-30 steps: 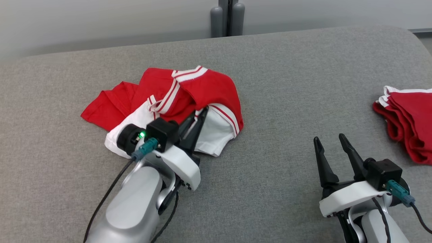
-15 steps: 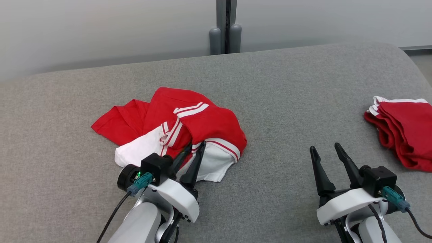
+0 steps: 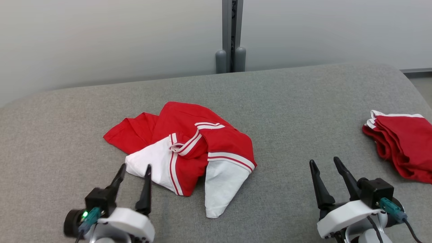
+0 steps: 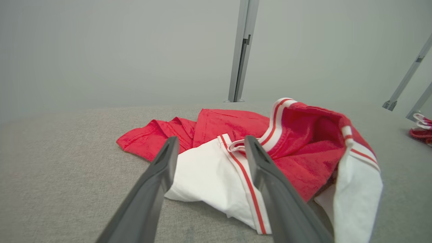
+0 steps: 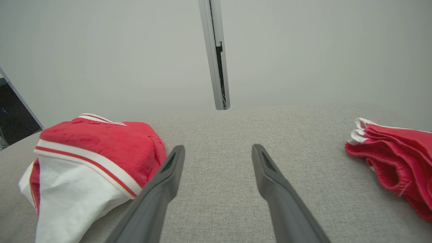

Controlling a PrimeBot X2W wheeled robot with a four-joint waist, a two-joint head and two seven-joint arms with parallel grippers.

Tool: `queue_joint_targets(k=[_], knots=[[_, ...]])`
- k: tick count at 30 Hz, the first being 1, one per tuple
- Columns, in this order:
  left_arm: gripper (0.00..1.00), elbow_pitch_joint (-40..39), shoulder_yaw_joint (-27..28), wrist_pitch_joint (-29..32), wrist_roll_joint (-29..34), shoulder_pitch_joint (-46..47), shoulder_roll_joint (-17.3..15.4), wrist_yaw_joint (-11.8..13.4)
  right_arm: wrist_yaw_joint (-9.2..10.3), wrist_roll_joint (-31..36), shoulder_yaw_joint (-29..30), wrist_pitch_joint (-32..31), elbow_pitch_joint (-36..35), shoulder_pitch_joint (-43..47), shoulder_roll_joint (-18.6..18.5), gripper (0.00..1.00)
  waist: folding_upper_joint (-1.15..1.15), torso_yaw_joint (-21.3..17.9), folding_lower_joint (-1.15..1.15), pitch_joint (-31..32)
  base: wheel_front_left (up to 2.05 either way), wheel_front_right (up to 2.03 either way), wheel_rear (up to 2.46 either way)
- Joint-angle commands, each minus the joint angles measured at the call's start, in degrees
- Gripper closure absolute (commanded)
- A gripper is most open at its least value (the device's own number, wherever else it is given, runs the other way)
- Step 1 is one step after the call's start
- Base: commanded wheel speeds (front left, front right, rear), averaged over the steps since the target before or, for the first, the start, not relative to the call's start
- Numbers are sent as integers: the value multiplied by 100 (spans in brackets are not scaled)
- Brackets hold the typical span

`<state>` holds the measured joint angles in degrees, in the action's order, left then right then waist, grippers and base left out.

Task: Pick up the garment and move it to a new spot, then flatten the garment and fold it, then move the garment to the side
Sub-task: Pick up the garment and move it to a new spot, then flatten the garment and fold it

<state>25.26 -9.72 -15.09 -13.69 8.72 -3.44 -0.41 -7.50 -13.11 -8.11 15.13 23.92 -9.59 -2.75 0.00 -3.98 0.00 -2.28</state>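
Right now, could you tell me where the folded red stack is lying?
In the head view the folded red stack lies at the far right of the grey surface, ahead and right of the right gripper and apart from the crumpled garment.

One garment (image 3: 189,148), one folded pile (image 3: 401,145), two grippers: left gripper (image 3: 135,166), right gripper (image 3: 323,160).

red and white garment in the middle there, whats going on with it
A two-armed robot is working on the crumpled red and white garment, which lies in a heap on the grey fabric-covered surface. Its left gripper is open right at the garment's near white edge, gripping nothing. The right gripper is open too, off to the side over bare surface. A pile of folded red garments sits at the right edge. The garment is not yet flattened or folded.
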Motion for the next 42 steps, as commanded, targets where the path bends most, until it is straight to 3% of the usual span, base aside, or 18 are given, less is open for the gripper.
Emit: queue_joint_targets(k=[1,9,20,32,38,42], knots=[[0,-27,65,-9,59,-103,-47,35,2,34,1,2,14,90,-33,0,0,15,0,40,0,0,0],[0,-266,849,-9,465,-670,-31,164,2,112,26,2,35,226,-32,0,0,80,0,220,0,0,0],[0,-405,1172,-9,698,-1238,33,199,2,148,104,1,56,427,-33,0,0,118,0,449,0,0,0],[0,-407,975,-10,565,-1191,44,253,2,120,36,1,35,385,-31,0,0,223,0,343,0,0,0],[0,-377,764,-10,475,-1124,42,262,2,29,-239,1,10,169,-31,0,0,448,0,239,0,0,0],[0,-326,554,-10,382,-1045,42,269,1,-101,-745,2,107,-276,-31,0,0,786,0,116,0,0,0]])
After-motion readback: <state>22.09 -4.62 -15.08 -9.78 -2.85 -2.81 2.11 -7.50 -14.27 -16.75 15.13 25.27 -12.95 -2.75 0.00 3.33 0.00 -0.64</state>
